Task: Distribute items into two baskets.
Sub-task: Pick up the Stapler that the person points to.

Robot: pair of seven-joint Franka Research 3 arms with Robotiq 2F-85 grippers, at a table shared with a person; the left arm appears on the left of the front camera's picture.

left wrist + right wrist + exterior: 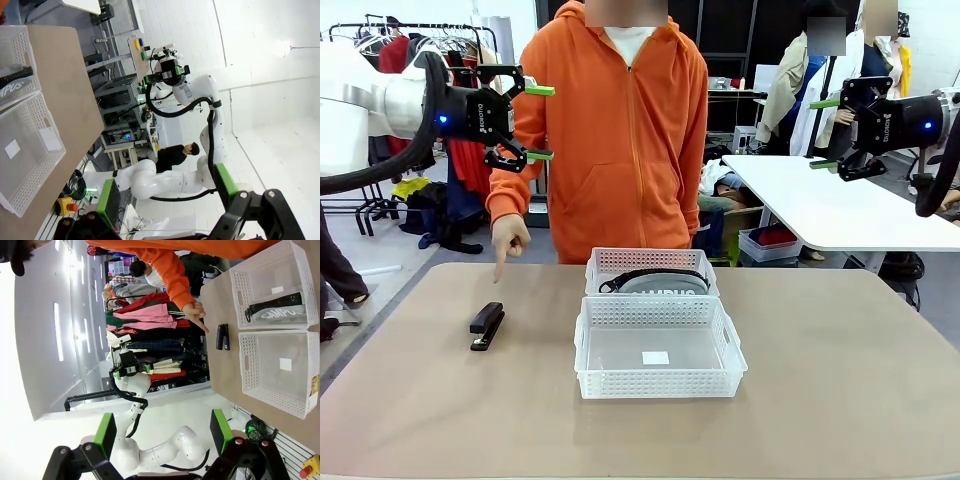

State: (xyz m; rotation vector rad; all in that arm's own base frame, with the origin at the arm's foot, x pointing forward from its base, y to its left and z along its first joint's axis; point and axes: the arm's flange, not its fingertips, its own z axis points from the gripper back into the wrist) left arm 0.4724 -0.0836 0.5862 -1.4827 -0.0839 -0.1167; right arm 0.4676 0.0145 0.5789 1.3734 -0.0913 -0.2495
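Okay, front view: stapler (pixel 487 326) flat on counter (pixel 840 400), left of baskets, below person's hand (pixel 510 235). Small, rigid, probably dense; best pinched across narrow body mid-length. Left tool (pixel 542 122) and right tool (pixel 823 133) raised, wide open, empty. Left wrist view: soft pouch (pixel 10 87) in far basket (pixel 17 37), near basket (pixel 55 130) alongside. Right wrist view: plan look at stapler, fingertip near, not touching.

The left arm (pixel 390 100) is held high and level, the left tool (pixel 542 122) pointing toward the middle, its 2 green-padded fingers (pixel 540 90) spread wide with nothing between them. The right arm (pixel 948 100) mirrors it from the other side, the right tool (pixel 823 134) equally wide and empty.
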